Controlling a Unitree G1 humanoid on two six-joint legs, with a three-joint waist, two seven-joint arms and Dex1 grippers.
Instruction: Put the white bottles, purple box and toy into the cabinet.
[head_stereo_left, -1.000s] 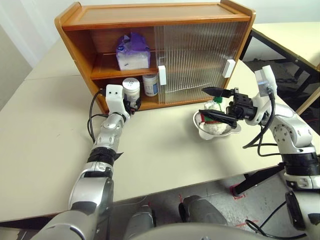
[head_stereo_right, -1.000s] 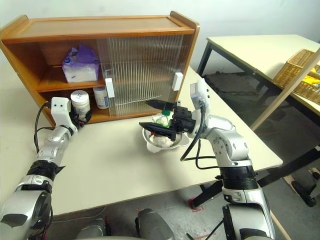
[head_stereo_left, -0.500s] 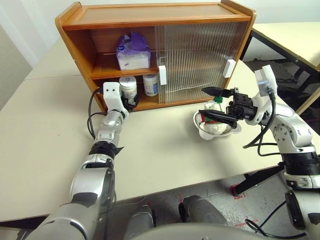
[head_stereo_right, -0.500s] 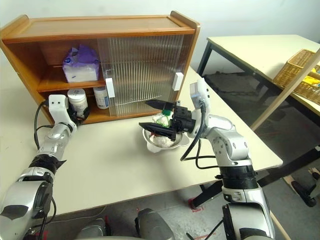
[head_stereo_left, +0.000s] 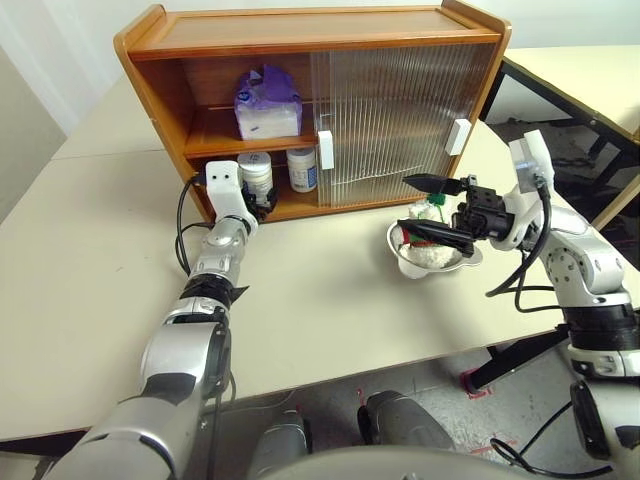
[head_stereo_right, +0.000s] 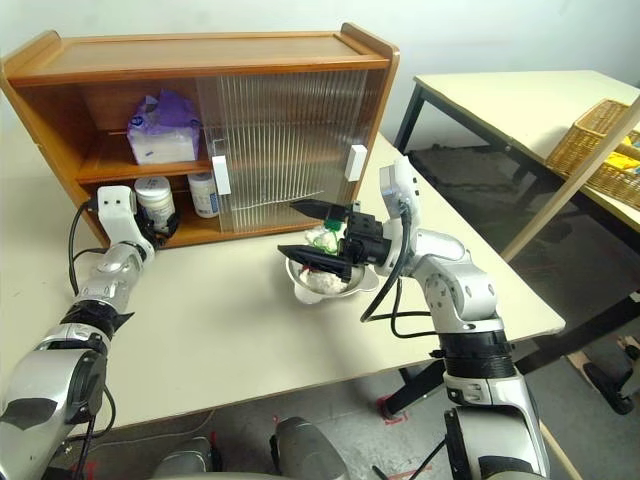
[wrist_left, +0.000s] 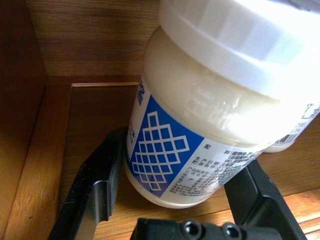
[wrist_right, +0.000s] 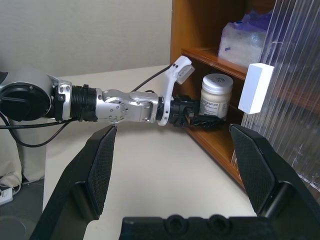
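The wooden cabinet (head_stereo_left: 300, 25) stands at the back of the table with its left half open. The purple box (head_stereo_left: 266, 103) lies on the upper shelf. My left gripper (head_stereo_left: 262, 192) reaches into the lower shelf, shut on a white bottle (wrist_left: 200, 125) that stands upright there. A second white bottle (head_stereo_left: 301, 168) stands just to its right. The toy (head_stereo_left: 428, 255), white and fluffy with red and green, lies in a shiny metal bowl (head_stereo_left: 400, 262) on the table. My right gripper (head_stereo_left: 432, 211) hangs open just above it, pointing left, with nothing between its fingers.
Ribbed sliding doors (head_stereo_left: 390, 110) with white handles (head_stereo_left: 324, 150) cover the cabinet's right half. A second table (head_stereo_right: 520, 95) with a wicker basket (head_stereo_right: 600, 140) stands off to the right. Bare tabletop (head_stereo_left: 300, 300) lies in front of the cabinet.
My left arm has eased the white bottle slightly further in and down onto the lower shelf. The right arm has kept still.
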